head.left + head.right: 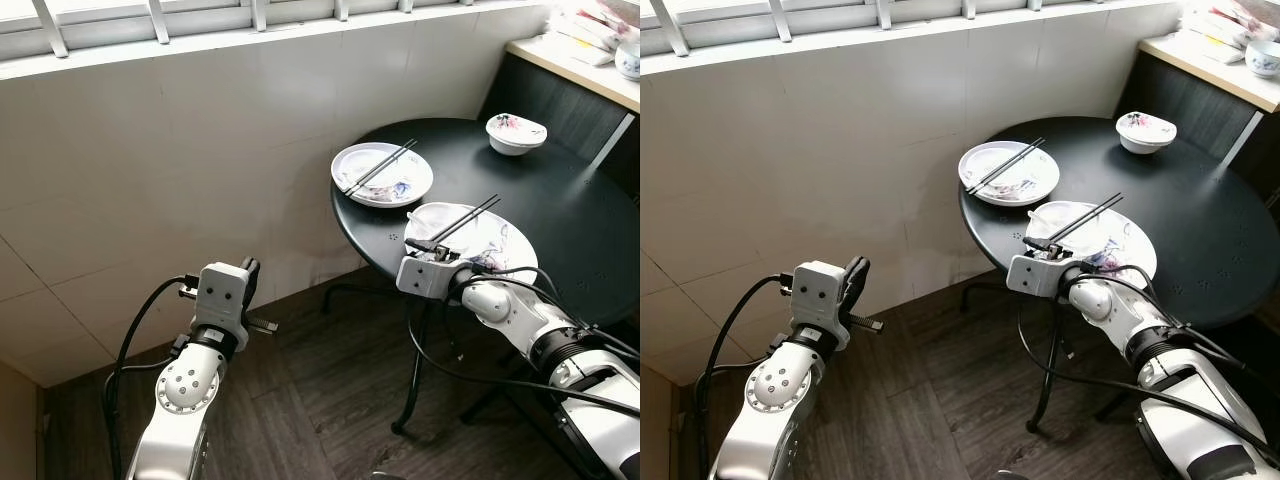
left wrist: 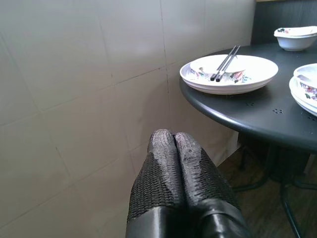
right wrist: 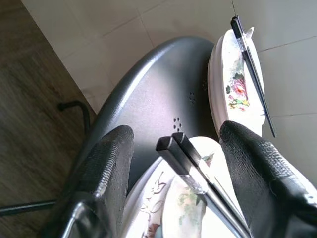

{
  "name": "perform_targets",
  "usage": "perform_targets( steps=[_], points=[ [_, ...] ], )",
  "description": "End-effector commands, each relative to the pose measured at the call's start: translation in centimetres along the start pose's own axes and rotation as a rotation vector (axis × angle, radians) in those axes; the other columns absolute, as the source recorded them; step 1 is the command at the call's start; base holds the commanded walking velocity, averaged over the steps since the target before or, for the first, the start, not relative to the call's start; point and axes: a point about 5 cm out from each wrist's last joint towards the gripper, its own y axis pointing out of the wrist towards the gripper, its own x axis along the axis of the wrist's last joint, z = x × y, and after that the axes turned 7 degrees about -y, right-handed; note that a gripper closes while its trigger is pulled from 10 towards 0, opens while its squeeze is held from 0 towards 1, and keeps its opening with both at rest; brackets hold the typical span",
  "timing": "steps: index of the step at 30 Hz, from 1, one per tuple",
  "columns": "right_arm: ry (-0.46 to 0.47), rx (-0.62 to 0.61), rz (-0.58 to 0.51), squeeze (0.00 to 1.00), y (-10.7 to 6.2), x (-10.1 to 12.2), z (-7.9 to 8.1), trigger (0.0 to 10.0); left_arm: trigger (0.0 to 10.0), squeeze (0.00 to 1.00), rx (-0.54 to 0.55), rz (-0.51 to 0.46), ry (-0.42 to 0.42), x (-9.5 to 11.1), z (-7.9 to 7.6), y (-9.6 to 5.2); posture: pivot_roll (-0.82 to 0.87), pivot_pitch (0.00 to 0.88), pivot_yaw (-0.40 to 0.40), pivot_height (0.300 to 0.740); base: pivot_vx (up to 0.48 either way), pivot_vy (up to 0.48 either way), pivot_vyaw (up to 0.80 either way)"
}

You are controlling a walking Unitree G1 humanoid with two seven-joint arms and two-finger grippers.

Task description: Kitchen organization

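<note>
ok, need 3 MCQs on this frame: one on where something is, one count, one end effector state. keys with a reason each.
1. Where is the right end effector?
A. At the near plate on the table's edge
B. Over the small bowl
C. Down by the floor

2. How many pairs of chopsticks lie on dishes on the round black table?
A. One
B. Two
C. Four

3. What state is the left end effector in?
A. Open wide
B. Shut on a plate
C. Shut, holding nothing

Answers:
1 A: its open fingers straddle the near chopsticks at that plate's rim.
2 B: one pair on the near plate, one on the far plate.
3 C: its fingers are pressed together in front of the tiled wall.
</note>
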Motion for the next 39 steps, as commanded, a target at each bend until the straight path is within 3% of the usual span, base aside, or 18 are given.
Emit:
perform_targets(
  steps=[1,15,39],
  points=[
    [-0.031,-0.001,0.03,0.0,-0.3,-0.7,-0.4,10.0,10.0,0.0,-0.005,0.006,-0.009,-0.1,-0.2,0.2,-0.02,0.007,-0.065,0.74,0.0,0.0,0.0],
    [-0.098,-0.032,0.129,0.0,-0.7,-2.2,-0.9,10.0,10.0,0.0,-0.004,0.011,-0.018,-0.4,-0.3,0.2,-0.02,0.008,-0.069,0.74,0.0,0.0,0.0],
    [-0.063,-0.042,0.115,0.0,-0.2,-1.6,-0.6,10.0,10.0,0.0,-0.009,0.026,-0.032,-0.8,-0.6,0.3,-0.02,0.0,-0.073,0.74,0.0,0.0,0.0]
  ],
)
